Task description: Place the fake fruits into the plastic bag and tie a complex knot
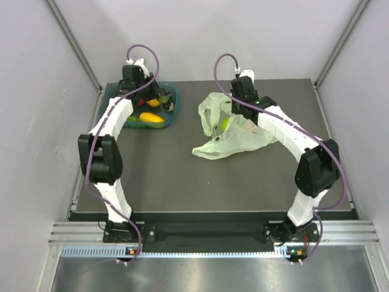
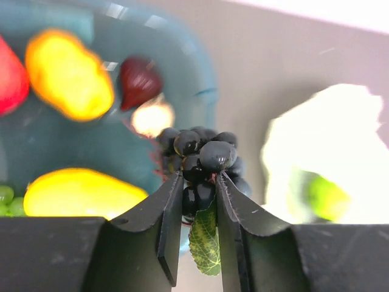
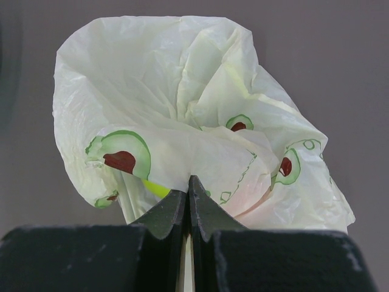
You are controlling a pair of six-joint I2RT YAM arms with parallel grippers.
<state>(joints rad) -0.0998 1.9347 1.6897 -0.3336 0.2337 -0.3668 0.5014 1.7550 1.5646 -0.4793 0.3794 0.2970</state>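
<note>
Teal tub holds mango; plastic bag, green fruit; left claw grips grapes.

I've open table left of the bag up to the tub; the right arm overhangs its right side.

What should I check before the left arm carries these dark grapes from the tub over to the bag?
1. Left claw on the dark grapes: ok, its fingers pinch the bunch's lower part.
2. Grip firm enough to lift: cannot tell.
3. Right claw holding the plastic bag: ok, shut on its edge.
4. Bag mouth open toward the teal tub: cannot tell, the bag looks crumpled.
5. Neighbouring yellow mango free of the fingers: ok.
</note>
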